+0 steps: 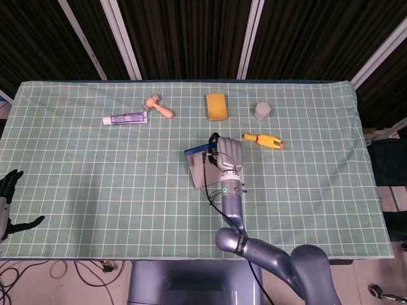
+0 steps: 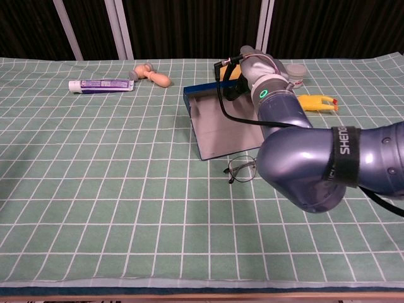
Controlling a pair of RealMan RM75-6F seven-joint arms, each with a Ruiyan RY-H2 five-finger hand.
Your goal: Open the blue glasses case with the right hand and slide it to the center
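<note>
The blue glasses case is held open and tilted, far edge raised, near the table's middle, grey lining up, and its blue lid stands along the far edge. My right hand sits at the case's far right corner. There the hand grips the lid with its fingers curled over the rim. A pair of thin-framed glasses lies on the cloth just in front of the case, partly under my forearm. My left hand hangs off the table's left edge, fingers apart, holding nothing.
Along the back of the green checked cloth lie a toothpaste tube, a wooden toy, a yellow sponge and a small grey cup. A yellow rubber chicken lies just right of my right hand.
</note>
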